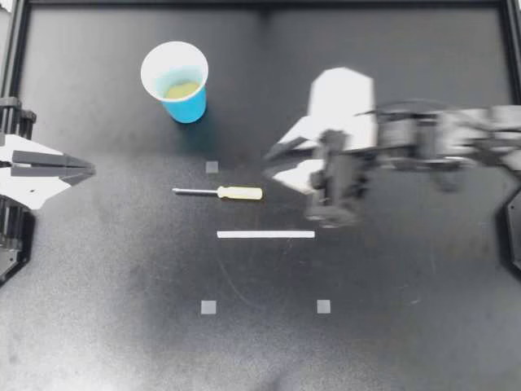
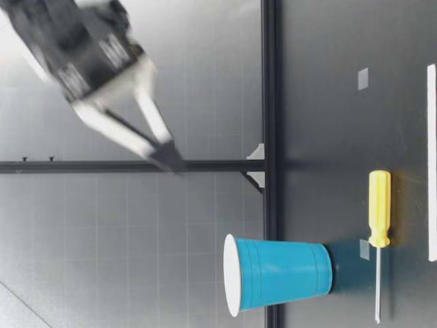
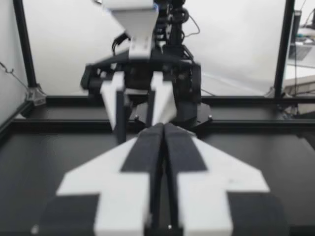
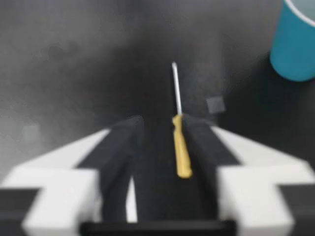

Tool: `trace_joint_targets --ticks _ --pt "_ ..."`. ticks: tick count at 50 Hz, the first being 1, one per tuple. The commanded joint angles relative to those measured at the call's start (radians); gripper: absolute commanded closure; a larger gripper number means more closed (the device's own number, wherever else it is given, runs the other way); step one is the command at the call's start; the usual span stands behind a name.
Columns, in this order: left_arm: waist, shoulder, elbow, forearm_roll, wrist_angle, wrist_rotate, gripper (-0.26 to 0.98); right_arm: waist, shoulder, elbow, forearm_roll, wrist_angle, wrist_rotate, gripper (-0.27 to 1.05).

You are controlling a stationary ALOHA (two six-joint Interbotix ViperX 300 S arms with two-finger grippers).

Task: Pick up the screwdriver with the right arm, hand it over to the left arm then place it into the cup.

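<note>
Yellow-handled screwdriver (image 1: pixel 220 192) flat on desk (image 1: pixel 391 309), mid-desk, near blue cup (image 1: pixel 187 106) but apart from it. Our right gripper (image 1: pixel 275 165) hovers above handle end, jaws spread, holding nothing. Our left gripper (image 1: pixel 88 169) at desk edge, jaws pressed together, empty. We judge: descend straight, keep handle centred between jaws, clamp handle, leave shaft free for handover.

Overhead camera looks down, low one across; both see the cup (image 1: pixel 189 106).
</note>
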Motion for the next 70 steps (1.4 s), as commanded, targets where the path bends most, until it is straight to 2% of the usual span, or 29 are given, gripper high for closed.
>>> trace_joint_targets --ticks 1,11,21,45,64,70 --pt "0.002 0.006 -0.009 -0.002 -0.011 0.002 0.6 -0.009 0.057 -0.092 -0.006 0.064 0.002 0.18" --pt "0.002 0.006 -0.002 -0.002 -0.011 0.003 0.6 -0.009 0.241 -0.29 -0.015 0.262 -0.008 0.17" --pt "0.0 0.005 0.002 -0.002 -0.006 0.002 0.6 -0.009 0.365 -0.38 -0.025 0.322 -0.052 0.17" --pt "0.0 0.005 0.009 -0.002 -0.005 0.002 0.6 -0.025 0.485 -0.383 -0.026 0.239 -0.083 0.17" --pt "0.0 0.005 0.011 -0.002 -0.009 0.002 0.6 -0.038 0.528 -0.383 -0.026 0.199 -0.083 0.18" --pt "0.0 0.005 0.011 -0.002 -0.011 0.002 0.6 -0.04 0.535 -0.379 -0.028 0.199 -0.083 0.24"
